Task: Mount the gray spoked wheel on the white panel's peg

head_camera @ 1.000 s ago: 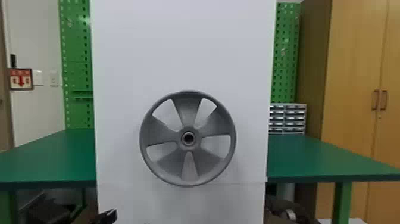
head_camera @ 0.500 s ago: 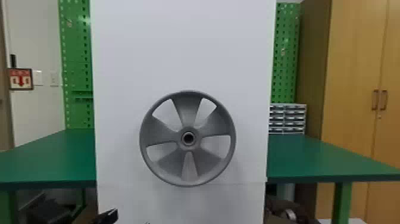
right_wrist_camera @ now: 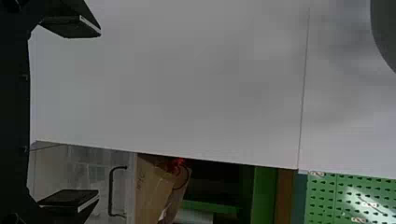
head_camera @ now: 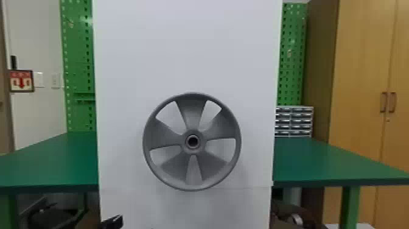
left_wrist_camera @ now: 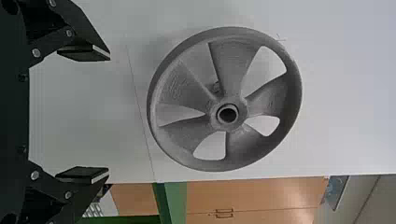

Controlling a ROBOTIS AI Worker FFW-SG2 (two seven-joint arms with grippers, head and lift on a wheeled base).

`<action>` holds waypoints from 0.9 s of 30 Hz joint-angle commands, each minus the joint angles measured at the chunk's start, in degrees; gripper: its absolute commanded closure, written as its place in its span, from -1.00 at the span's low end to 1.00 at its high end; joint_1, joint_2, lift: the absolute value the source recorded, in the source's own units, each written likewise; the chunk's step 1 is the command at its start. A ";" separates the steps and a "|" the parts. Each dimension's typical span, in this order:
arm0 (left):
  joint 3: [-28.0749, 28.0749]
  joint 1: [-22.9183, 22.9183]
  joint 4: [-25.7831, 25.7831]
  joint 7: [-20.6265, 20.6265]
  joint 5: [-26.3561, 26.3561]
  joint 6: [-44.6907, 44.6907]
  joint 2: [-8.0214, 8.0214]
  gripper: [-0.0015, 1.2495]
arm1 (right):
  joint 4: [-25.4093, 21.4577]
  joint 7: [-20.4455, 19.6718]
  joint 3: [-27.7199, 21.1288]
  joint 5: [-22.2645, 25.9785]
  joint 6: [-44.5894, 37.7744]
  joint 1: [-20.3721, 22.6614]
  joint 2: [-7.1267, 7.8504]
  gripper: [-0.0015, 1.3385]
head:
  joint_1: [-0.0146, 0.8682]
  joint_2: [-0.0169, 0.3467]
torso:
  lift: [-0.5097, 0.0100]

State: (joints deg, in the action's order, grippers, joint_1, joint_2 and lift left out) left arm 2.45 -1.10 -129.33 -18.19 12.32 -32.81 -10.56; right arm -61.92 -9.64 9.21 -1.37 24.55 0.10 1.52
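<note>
My left gripper (head_camera: 112, 221) is at the head view's bottom edge, below and left of the gray spoked wheel (head_camera: 189, 114). The wheel stands upright against the white panel (head_camera: 188, 51), its hub facing me with a dark centre hole. In the left wrist view the left gripper (left_wrist_camera: 109, 113) is open, nothing between its fingers, apart from the wheel (left_wrist_camera: 233, 58). A small gray part (left_wrist_camera: 215, 87) shows behind it through a spoke gap. The right gripper (right_wrist_camera: 99, 112) is open and holds nothing; the wheel's rim (right_wrist_camera: 387, 32) is at that view's far edge.
Green tables (head_camera: 48, 161) extend on both sides of the panel. Behind are green pegboards (head_camera: 78, 61), a small drawer unit (head_camera: 293, 121) and a wooden cabinet (head_camera: 359, 91). In the right wrist view, a cardboard box (right_wrist_camera: 152, 186) lies beyond the panel's edge.
</note>
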 commanded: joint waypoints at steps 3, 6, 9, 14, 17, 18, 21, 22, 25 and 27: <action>0.01 -0.04 0.57 0.00 0.25 0.55 0.01 -0.39 | 4.18 0.23 -1.30 -0.39 3.83 -0.01 -0.11 -0.87 | -0.69 -0.95 | -0.60; 0.01 -0.04 0.74 -0.09 0.42 0.55 0.01 -0.39 | 6.37 0.32 -1.38 -0.48 6.38 -0.45 -0.11 -0.88 | -0.69 -0.95 | -0.60; -0.08 -0.04 0.83 -0.09 0.42 0.64 0.01 -0.39 | 7.16 1.03 -1.21 -0.39 7.26 -0.63 -0.11 -0.88 | -0.69 -0.95 | -0.60; -0.08 -0.04 1.09 -0.09 0.42 0.99 0.01 -0.39 | 7.60 1.20 -0.77 -0.30 7.26 -0.63 -0.11 -0.88 | -0.69 -0.95 | -0.60; -0.08 0.05 1.27 -0.09 0.42 1.17 0.01 -0.39 | 7.69 1.20 -0.59 0.23 7.17 -0.45 -0.11 -0.88 | -0.69 -0.95 | -0.60; -0.08 -0.04 1.36 -0.09 0.42 1.17 0.01 -0.39 | 7.69 1.20 -0.50 0.32 7.17 -0.36 -0.11 -0.88 | -0.69 -0.95 | -0.60; -0.08 -0.04 1.45 -0.09 0.51 1.17 0.01 -0.39 | 7.69 1.20 -0.50 0.49 7.17 -0.36 -0.11 -0.88 | -0.69 -0.95 | -0.60; -0.08 -0.04 1.53 -0.09 0.51 1.25 0.01 -0.39 | 7.69 1.20 -0.50 0.49 7.17 -0.36 -0.11 -0.88 | -0.69 -0.95 | -0.60; 0.01 0.05 1.71 -0.18 0.51 1.34 -0.08 -0.39 | 7.69 1.20 -0.59 0.40 7.17 -0.19 -0.02 -0.88 | -0.69 -0.95 | -0.60; 0.01 0.05 1.89 -0.26 0.60 1.43 -0.08 -0.39 | 7.87 1.20 -0.77 0.32 7.09 -0.19 -0.02 -0.88 | -0.69 -0.95 | -0.60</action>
State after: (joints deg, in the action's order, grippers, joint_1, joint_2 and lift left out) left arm 2.38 -1.12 -127.76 -18.39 12.83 -31.54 -10.56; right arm -54.22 -8.44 8.64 -0.94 31.73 -0.17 1.44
